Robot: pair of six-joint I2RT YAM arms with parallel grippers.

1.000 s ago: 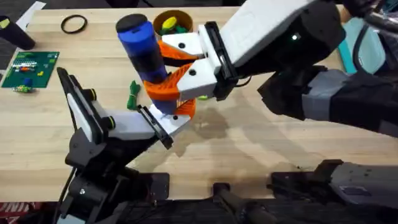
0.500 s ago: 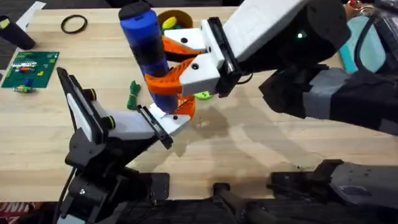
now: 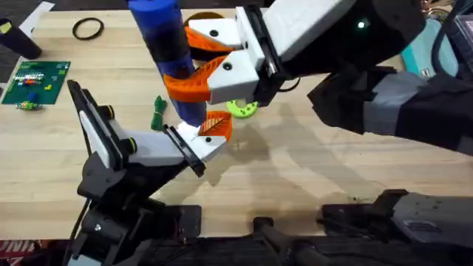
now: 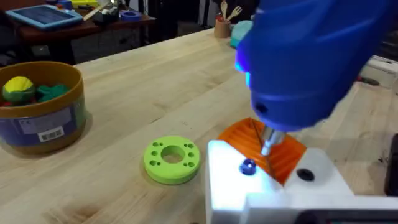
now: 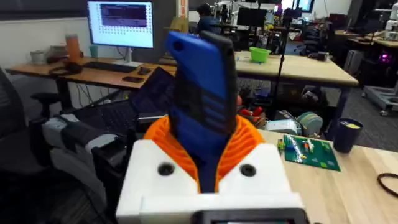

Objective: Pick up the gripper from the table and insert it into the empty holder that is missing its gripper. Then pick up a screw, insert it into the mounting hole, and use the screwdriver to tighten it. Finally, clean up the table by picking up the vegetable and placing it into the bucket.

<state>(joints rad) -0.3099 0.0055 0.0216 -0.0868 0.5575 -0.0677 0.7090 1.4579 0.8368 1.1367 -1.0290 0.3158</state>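
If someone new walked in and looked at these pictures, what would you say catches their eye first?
Probably the blue screwdriver, held upright in the right end effector near the table's middle, its tip over a screw in the white holder. The small gripper already sits in that holder. Behind it lie a lime-green disc and the yellow bucket with toy vegetables inside.

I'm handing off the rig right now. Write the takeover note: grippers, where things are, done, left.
Right gripper: shut on the screwdriver, bit over the holder.
Left gripper: shut; that arm carries the holder.
Gripper piece: orange ribbed face seated in the holder, under the bit.
Screw: its dark head shows in the holder's top face beside the bit tip; whether it is tight is unclear.
Bucket: on the table, already holding yellow and green items. Green vegetable lies on the table beside the left arm.
Done: gripper inserted, screw placed.
Left: confirm tightening, set down the screwdriver, put the vegetable in the bucket.
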